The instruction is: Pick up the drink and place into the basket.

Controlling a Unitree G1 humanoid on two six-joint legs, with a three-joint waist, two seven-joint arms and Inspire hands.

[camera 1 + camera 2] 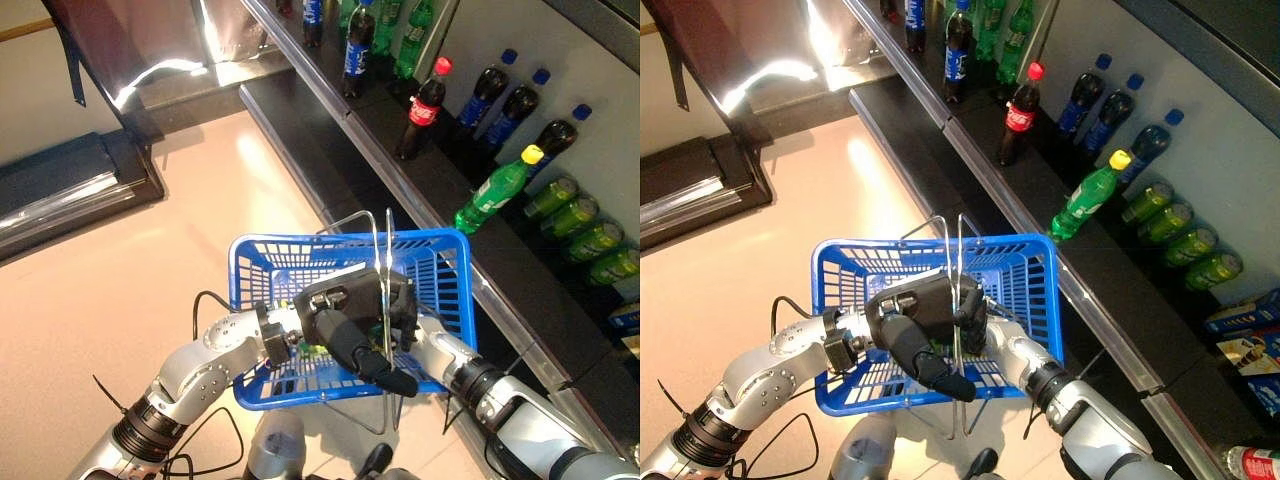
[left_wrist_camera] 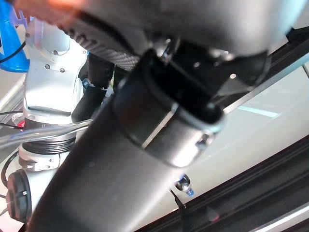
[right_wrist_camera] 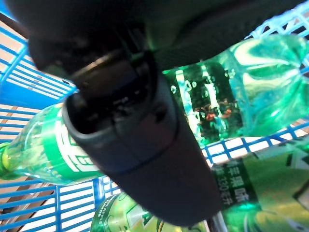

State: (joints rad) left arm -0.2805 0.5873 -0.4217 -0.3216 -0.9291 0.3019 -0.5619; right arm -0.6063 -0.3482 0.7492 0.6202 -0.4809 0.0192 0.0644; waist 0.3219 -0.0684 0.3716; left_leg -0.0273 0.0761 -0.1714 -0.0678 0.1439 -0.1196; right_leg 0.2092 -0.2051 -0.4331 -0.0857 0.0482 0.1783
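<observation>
The left hand (image 1: 345, 320), dark and bulky, sat at the blue plastic mesh basket (image 1: 262, 262), its fingers curled around the basket's thin wire handles (image 1: 382, 262) where they stood upright over the middle of the basket; its thumb (image 1: 372, 362) stretched down across the near rim. To the right of it, the right hand (image 1: 408, 312) reached into the basket from the right side, lying low inside; whether its fingers were closed or released could not be told, since the right wrist view showed only the dark bulk of the hand close above the drinks. In that view a clear green plastic bottle (image 3: 246, 87) lay on its side on the blue mesh floor just past the hand, another green bottle with a pale label (image 3: 43, 150) lay beside it, and green cans (image 3: 260, 193) rested against them, all inside the basket. Farther right, along the dark shelf (image 1: 500, 250) beside the basket, stood a cola bottle with a red cap (image 1: 424, 108), dark bottles with blue caps (image 1: 515, 105), a green bottle with a yellow cap (image 1: 495, 192) and a row of green cans (image 1: 585, 235).
</observation>
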